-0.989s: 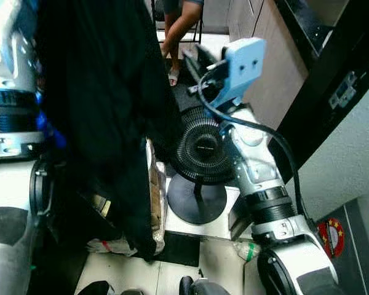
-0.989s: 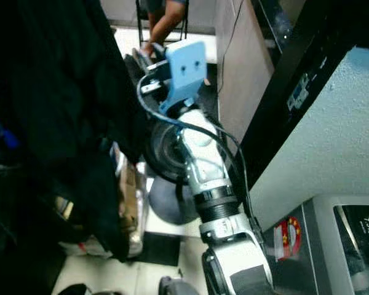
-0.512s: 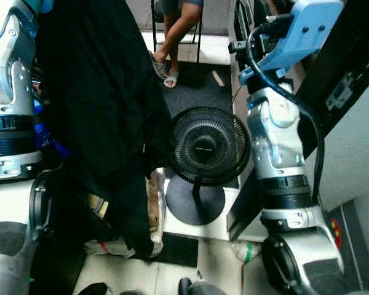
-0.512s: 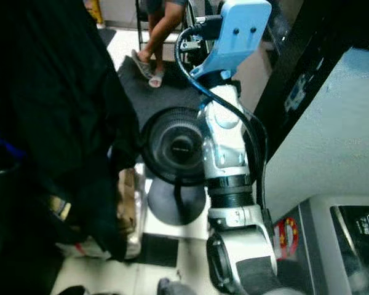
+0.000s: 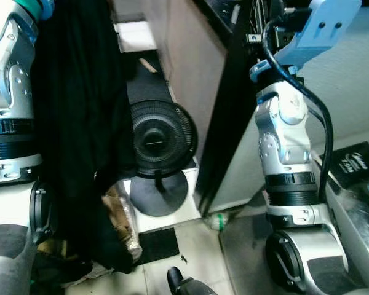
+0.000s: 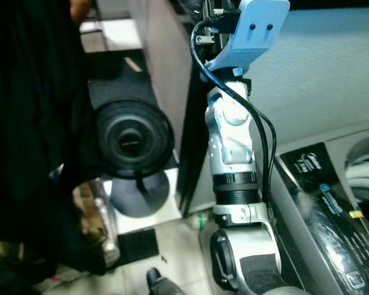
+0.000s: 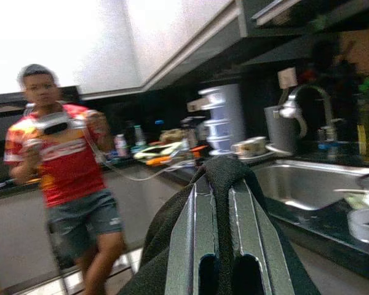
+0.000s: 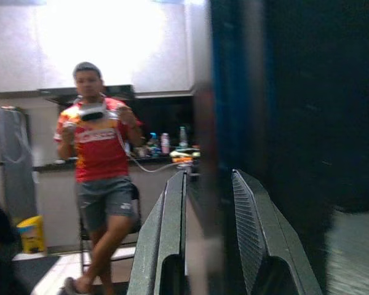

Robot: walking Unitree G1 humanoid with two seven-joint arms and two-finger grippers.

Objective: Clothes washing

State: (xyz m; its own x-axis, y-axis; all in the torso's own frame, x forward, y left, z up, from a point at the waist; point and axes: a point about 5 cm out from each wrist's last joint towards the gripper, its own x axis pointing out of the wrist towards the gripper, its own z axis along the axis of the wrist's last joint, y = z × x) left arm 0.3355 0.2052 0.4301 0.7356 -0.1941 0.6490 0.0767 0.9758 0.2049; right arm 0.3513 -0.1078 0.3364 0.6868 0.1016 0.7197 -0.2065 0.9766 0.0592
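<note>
Left gripper (image 7: 224, 184): raised high, jaws pinched tight on a black garment (image 5: 80, 123). Left wrist view shows the cloth wrapped up and over the finger tips. From the head views the garment hangs straight down on the left of the scene, beside the left arm (image 5: 9, 104), its lower end bunched near the floor over some bags (image 5: 120, 224).

Right gripper (image 8: 209, 233): also raised, jaws spread with a clear gap, nothing between them. Right arm (image 5: 289, 178) stands upright at the right, blue wrist camera housing (image 5: 323, 27) at the top, black cable looping down along it.

Rest of the scene:
- Black floor fan (image 5: 157, 138) on a round base, centre, just right of the hanging garment.
- Dark vertical panel edge (image 5: 224, 123) between fan and right arm, light wall behind it.
- Washing machine (image 6: 332, 209) at the far right edge, dark control strip with printed labels, part of its white drum rim at the corner.
- Small plastic bottle (image 5: 218, 220) lying on the tiled floor at the foot of the panel.
- Person (image 8: 98, 166) in a red shirt and denim shorts standing in front of a kitchen desk, seen in both wrist views, holding something up at chest height.
- Sink (image 7: 307, 184) with a tap in the left wrist view.
</note>
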